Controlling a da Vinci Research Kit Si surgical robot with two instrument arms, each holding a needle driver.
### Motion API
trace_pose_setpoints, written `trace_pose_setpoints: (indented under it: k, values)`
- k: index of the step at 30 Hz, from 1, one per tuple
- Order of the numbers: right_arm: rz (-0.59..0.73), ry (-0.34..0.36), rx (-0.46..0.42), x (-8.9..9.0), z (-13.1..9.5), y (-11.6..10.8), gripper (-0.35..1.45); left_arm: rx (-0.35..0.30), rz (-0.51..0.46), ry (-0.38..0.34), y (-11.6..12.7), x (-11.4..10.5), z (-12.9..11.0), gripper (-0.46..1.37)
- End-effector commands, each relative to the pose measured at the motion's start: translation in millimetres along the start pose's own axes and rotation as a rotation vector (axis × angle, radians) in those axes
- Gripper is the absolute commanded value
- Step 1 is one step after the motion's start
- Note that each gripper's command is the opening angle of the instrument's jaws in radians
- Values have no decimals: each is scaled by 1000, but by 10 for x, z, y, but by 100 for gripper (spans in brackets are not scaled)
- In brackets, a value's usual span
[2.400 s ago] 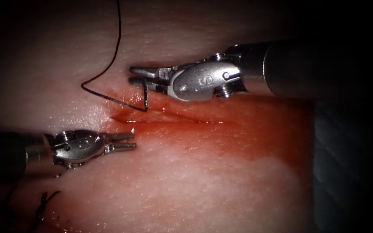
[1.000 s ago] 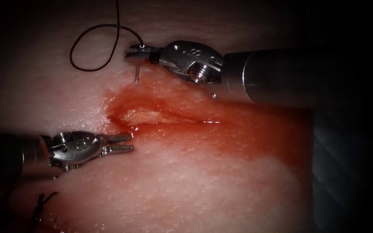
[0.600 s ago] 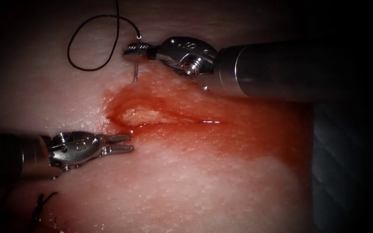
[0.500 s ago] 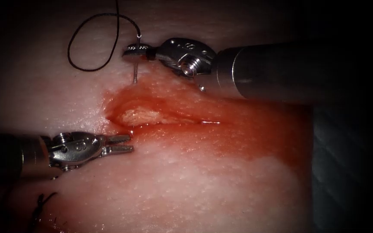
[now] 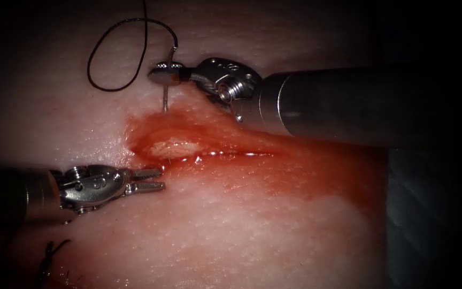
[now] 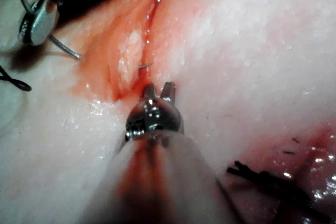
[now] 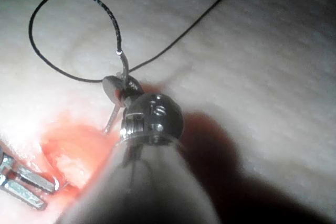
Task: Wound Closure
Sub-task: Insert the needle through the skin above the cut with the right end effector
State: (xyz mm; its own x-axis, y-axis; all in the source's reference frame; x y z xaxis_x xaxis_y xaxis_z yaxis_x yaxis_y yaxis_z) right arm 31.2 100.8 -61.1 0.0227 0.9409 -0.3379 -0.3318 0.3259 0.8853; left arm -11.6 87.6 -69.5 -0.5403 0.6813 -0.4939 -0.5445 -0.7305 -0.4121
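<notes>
Gripping the needle (image 5: 165, 95) near its thread end, the right claw (image 5: 162, 75) sits in the upper left of the endoscope frame, above the cut (image 5: 188, 151). The needle's shaft runs down from the claw into the tissue (image 5: 252, 225) at the cut's upper edge, and a thin tip (seen in the left wrist view) pokes out inside the cut (image 6: 145, 66). Thread (image 5: 114, 53) loops from the needle's end and rises out of frame. The left claw (image 5: 155, 180) holds nothing, narrowly parted, just below the cut's left end. Red fluid (image 5: 295, 171) stains the tissue around the cut.
</notes>
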Motion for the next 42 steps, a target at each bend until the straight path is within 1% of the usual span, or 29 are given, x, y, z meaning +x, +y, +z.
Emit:
trace_pose_setpoints:
  k: [1, 6, 8, 10, 13, 17, 22, 23, 26, 28, 32, 36, 38, 40, 42]
  values:
    - [-5, -10, -9, 1, -1, -1, -35, 2, 0, 0, 0, 0, 0, 14]
    - [36, -55, -41, -4, -3, -8, -35, 2, 0, 0, -1, 0, 0, 15]
    - [83, -80, -45, -7, -4, -12, -35, 2, 0, 0, -1, 0, 0, 15]
    - [142, -101, -33, -9, -4, -14, -35, 2, 0, 0, -1, 0, 0, 15]
    - [172, -141, -5, -14, -4, -18, -35, 2, -1, 0, -1, 1, 0, 15]
    - [267, -167, 35, -25, -4, -21, -35, 2, -1, -1, -1, 1, -1, 15]
    - [298, -189, 65, -44, -4, -23, -35, 1, -1, -1, -1, 1, -1, 15]
    - [320, -196, 71, -49, -3, -23, -35, 1, -1, -1, -1, 1, -1, 15]
    - [361, -220, 86, -58, 0, -25, -35, 1, -1, -1, -1, 1, -1, 15]
    - [392, -235, 81, -60, 1, -27, -35, 1, -1, -1, -1, 1, -1, 15]
    - [390, -282, 82, -67, 5, -40, -35, 0, -2, -2, -1, 3, -2, 15]
    - [393, -295, 90, -72, 4, -49, -35, 2, -3, -2, -1, 4, -3, 14]
    - [394, -282, 66, -67, 5, -47, -35, 2, -3, -2, -1, 4, -3, 14]
    - [394, -240, 28, -57, 6, -41, -35, 2, -3, -2, -1, 4, -3, 12]
    - [307, -165, 41, -45, 7, -30, -35, 3, -4, -2, 0, 4, -3, 12]
